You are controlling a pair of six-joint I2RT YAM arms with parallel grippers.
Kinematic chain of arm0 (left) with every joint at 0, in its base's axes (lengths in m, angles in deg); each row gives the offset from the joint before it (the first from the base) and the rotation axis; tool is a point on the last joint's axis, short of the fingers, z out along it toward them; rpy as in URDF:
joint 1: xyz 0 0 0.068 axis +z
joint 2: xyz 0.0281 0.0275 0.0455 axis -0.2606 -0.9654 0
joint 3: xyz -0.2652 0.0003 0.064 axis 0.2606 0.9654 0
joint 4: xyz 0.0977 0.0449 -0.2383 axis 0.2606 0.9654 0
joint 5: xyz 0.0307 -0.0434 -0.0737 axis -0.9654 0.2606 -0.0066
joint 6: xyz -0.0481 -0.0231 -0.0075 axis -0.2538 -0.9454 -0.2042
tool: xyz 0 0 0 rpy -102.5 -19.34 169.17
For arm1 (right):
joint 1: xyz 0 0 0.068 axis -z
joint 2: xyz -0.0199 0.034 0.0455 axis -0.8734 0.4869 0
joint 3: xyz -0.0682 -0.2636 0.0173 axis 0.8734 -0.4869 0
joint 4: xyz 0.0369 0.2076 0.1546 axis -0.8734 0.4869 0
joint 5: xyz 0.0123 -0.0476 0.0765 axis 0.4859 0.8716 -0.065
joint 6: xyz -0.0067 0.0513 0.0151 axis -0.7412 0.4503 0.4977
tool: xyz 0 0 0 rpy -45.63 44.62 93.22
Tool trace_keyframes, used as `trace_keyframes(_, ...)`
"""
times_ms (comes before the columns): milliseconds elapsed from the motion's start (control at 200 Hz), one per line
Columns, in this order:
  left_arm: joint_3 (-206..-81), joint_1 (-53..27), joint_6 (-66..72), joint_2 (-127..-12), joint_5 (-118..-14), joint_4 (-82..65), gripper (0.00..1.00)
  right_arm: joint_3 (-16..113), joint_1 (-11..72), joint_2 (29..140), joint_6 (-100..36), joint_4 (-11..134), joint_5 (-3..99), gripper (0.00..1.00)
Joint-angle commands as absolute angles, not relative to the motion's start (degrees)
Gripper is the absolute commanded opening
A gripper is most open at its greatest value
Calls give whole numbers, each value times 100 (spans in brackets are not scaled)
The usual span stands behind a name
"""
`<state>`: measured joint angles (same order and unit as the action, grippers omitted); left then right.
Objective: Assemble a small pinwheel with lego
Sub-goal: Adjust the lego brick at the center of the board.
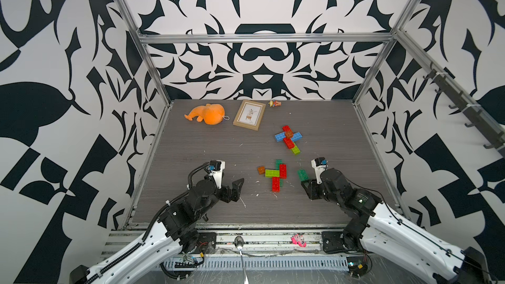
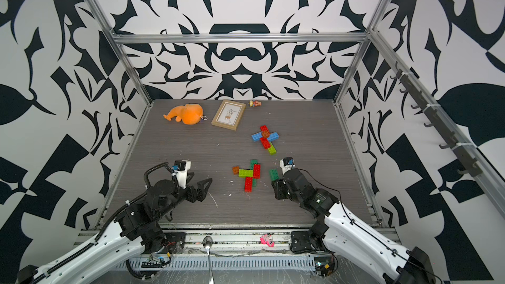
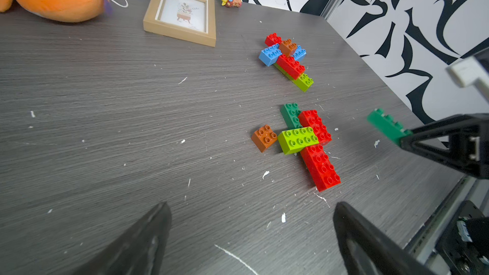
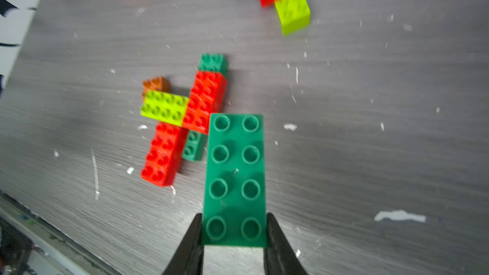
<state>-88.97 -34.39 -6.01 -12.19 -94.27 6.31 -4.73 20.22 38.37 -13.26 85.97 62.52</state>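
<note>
My right gripper pinches the green brick by one end, aloft just beside the half-built pinwheel — left gripper gapes idle. Next, I reckon — align studs, press down.

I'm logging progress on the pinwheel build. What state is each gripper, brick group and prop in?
left gripper: open, empty.
right gripper: shut on the dark green brick.
dark green brick: held by one end, off the table.
near assembly: five bricks stacked flat on the table, unfinished.
orange-brown brick: loose beside the near assembly.
far pinwheel: built, lying flat.
picture frame: lying flat, face up.
plush toy: lying on its side.
</note>
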Motion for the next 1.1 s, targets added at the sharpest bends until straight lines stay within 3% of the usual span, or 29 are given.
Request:
trace_keyframes(0,-8817,-3419,-717,-1187,-9273,450,100,-680,1960,4123,-913,8264,6027,13)
trace_keyframes(495,-8716,-3420,-1522,-1097,-8358,575,100,-730,934,5786,-937,6884,6433,11)
trace_keyframes(945,-8973,-3420,-1701,-1495,-8165,547,100,-90,365,7079,-1283,6036,6483,11)
trace_keyframes(1095,-9215,-3420,-1728,-1568,-8084,875,100,-119,285,6943,-1322,6151,6601,11)
